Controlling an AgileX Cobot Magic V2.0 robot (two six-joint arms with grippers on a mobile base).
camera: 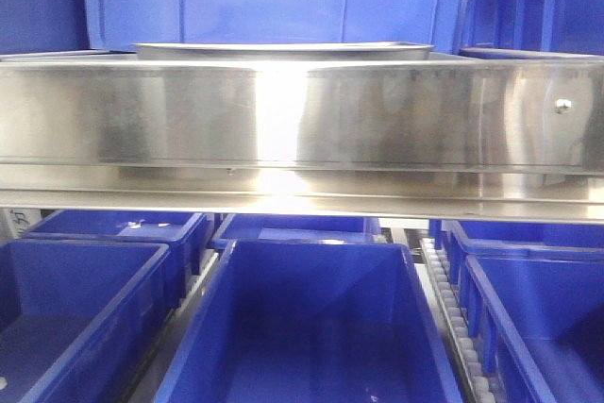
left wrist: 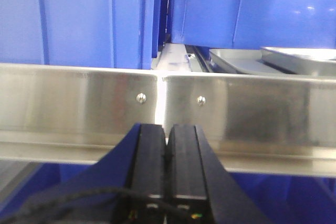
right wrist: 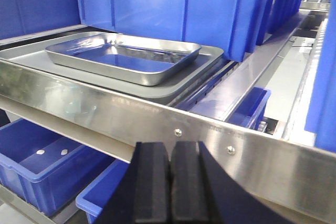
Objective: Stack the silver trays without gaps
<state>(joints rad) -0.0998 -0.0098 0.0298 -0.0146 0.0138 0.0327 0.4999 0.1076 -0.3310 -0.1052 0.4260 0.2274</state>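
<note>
And there's the small silver tray point(right wrist: 123, 59), sitting inside the larger silver tray point(right wrist: 173, 85) on the upper shelf, its edges skewed against the big one's rim. Blue bins point(right wrist: 173, 3) stand right behind at 12 o'clock. The steel band point(right wrist: 105, 116) runs across in front. Right gripper point(right wrist: 170, 182) at 6 o'clock, fingers pressed together, holding nothing. Left gripper point(left wrist: 166, 166) likewise closed, empty, facing its stretch of band point(left wrist: 79, 98).

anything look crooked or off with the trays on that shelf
Yes. In the right wrist view the smaller silver tray sits inside the larger tray turned at a slight angle, its rim riding above the larger one's rather than nested flush. Nothing looks spilled or dented.
</note>
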